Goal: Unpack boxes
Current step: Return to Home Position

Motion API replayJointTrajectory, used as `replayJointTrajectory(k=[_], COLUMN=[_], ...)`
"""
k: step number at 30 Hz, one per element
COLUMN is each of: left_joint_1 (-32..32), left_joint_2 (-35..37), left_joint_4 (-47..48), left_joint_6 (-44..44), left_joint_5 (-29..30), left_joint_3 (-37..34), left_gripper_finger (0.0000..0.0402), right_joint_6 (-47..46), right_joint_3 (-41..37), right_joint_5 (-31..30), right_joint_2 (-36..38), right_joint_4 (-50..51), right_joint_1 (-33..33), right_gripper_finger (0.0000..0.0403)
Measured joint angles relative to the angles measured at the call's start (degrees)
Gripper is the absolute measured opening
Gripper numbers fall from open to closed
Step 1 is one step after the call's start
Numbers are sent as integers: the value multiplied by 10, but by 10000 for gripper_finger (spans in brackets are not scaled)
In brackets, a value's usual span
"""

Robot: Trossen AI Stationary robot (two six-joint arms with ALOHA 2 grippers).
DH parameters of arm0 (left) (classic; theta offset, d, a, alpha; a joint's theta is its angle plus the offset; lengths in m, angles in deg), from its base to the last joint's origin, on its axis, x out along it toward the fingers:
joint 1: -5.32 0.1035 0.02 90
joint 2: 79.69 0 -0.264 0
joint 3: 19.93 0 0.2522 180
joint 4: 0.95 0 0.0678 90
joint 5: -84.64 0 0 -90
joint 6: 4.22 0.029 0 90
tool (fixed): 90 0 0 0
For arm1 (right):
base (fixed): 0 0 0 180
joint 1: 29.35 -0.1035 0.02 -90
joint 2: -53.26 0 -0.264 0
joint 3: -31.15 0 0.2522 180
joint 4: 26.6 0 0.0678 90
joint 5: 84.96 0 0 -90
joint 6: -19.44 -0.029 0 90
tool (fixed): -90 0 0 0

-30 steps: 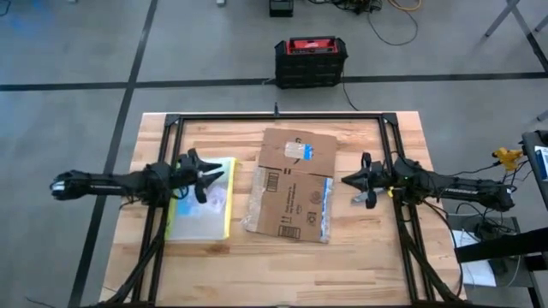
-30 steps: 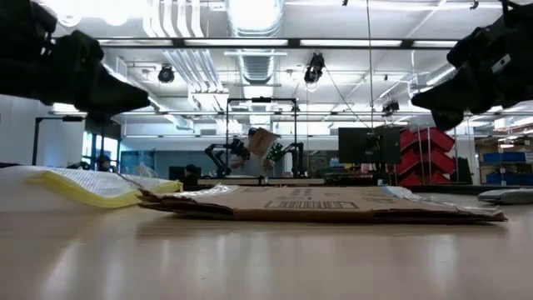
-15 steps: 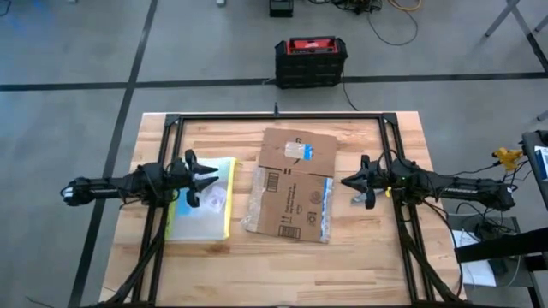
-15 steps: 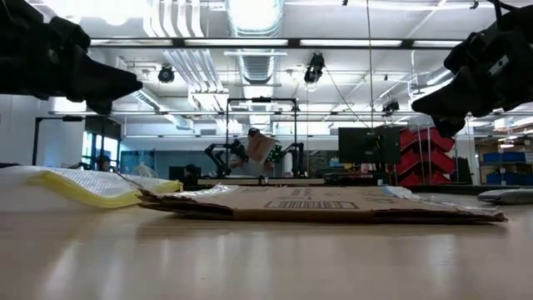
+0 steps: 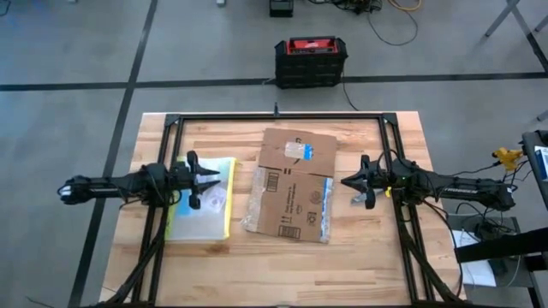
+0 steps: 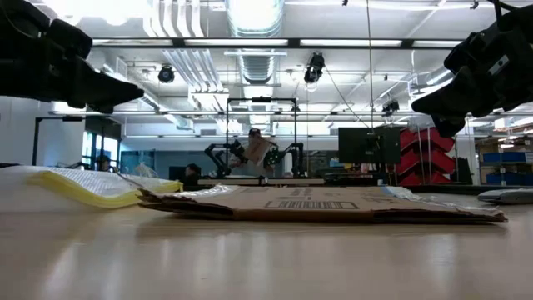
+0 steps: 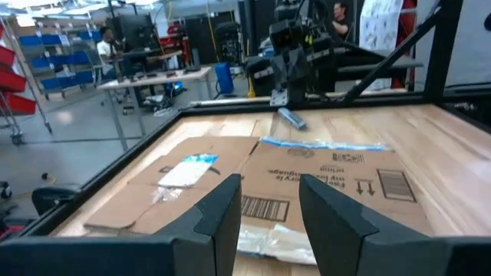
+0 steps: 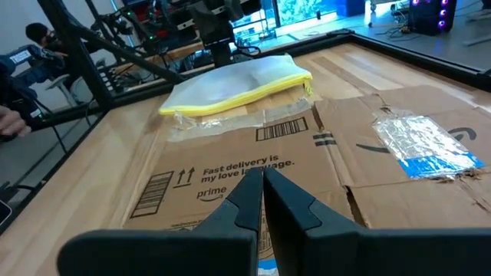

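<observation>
Box point(image 5: 287, 197) flat, unpacking seemingly finished.
Left gripper point(image 5: 205, 180) open over pouch point(image 5: 201, 221), frame-left; right gripper point(image 5: 355, 184) closed, empty, frame-right; both clear of box.

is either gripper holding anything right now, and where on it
Nothing is held. Left gripper open above the pouch, right gripper shut on nothing beside the flattened box.

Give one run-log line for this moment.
brown cardboard box: flat on wooden table | left gripper: open, over yellow-edged clear plastic pouch | right gripper: shut, beside box
</observation>
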State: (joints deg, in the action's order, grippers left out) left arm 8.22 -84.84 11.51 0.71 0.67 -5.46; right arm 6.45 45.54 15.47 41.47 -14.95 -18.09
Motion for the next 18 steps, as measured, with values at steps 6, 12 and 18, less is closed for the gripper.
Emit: replayJointTrajectory(k=[6,12,18], left_joint_1=[0,0,0], left_joint_2=[-26,-47,-66], left_joint_4=[0,0,0], left_joint_6=[0,0,0], left_joint_5=[0,0,0], left_joint_3=[0,0,0], left_gripper_finger=[119,119,119], right_joint_6=[0,0,1], right_joint_3=[0,0,0], right_joint_5=[0,0,0], right_joint_2=[0,0,0], right_joint_4=[0,0,0], right_joint_1=[0,0,0], right_gripper_finger=[0,0,0])
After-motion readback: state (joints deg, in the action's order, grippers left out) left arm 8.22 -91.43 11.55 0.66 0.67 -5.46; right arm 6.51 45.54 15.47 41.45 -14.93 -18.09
